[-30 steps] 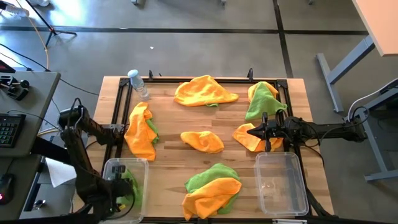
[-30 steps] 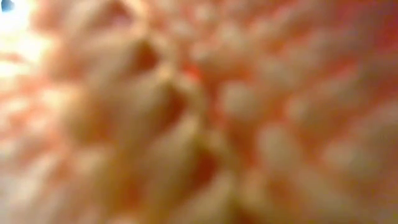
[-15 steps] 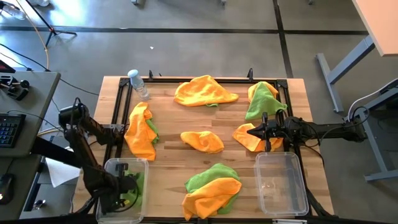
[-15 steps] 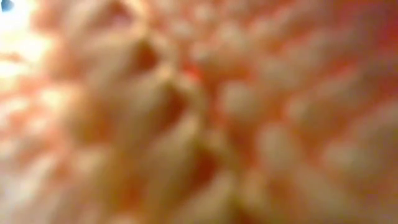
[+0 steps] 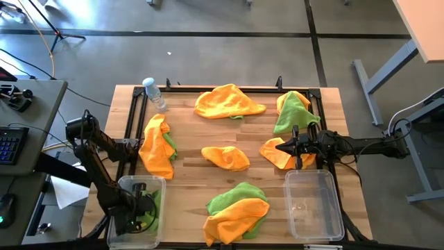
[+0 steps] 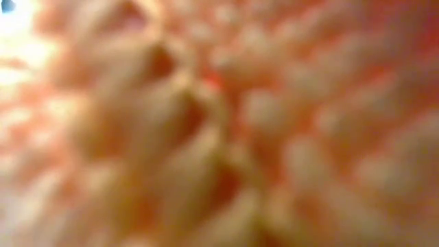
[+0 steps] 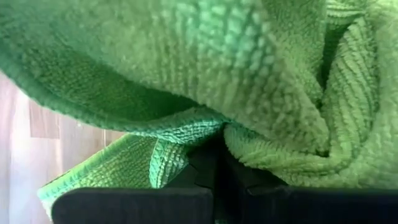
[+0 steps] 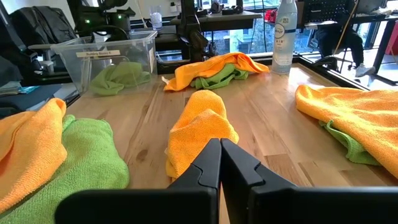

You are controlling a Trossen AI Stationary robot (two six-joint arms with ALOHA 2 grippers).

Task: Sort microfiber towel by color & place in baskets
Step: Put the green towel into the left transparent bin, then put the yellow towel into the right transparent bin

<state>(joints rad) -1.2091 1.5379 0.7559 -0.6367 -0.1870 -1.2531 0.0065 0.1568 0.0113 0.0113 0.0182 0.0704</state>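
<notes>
My left gripper point(image 5: 139, 207) reaches down into the left clear basket point(image 5: 121, 182), shut on a lime green towel point(image 7: 261, 74) that lies bunched inside it point(image 5: 152, 203). The right basket point(image 5: 312, 173) stands at the near right. My right gripper point(image 8: 219, 155) waits shut at the table's right point(image 5: 296, 148), beside an orange towel point(image 5: 279, 153) and touching nothing. Several more towels lie on the wood: orange ones point(image 5: 227, 102) point(image 5: 225, 157) and mixed orange-and-green heaps point(image 5: 157, 146) point(image 5: 237, 212) point(image 5: 293, 110). An orange towel point(image 6: 206, 123) pressed against the lens fills the low view. My left gripper pinches a bunched fold of the green towel point(image 7: 205, 134) between its two fingers, several layers gathered together. The fingers come from above, pointing steeply down into the basket. The towel spreads out slack around them, and its lower part rests in the basket.
A clear water bottle point(image 5: 154, 94) stands at the far left corner of the table. A black frame point(image 5: 229, 89) runs along the table's far and side edges. Bare wood lies between the middle orange towel and the right basket.
My left gripper has sunk into the left basket, still shut on the green towel, which has come down with it and now lies bunched inside.
</notes>
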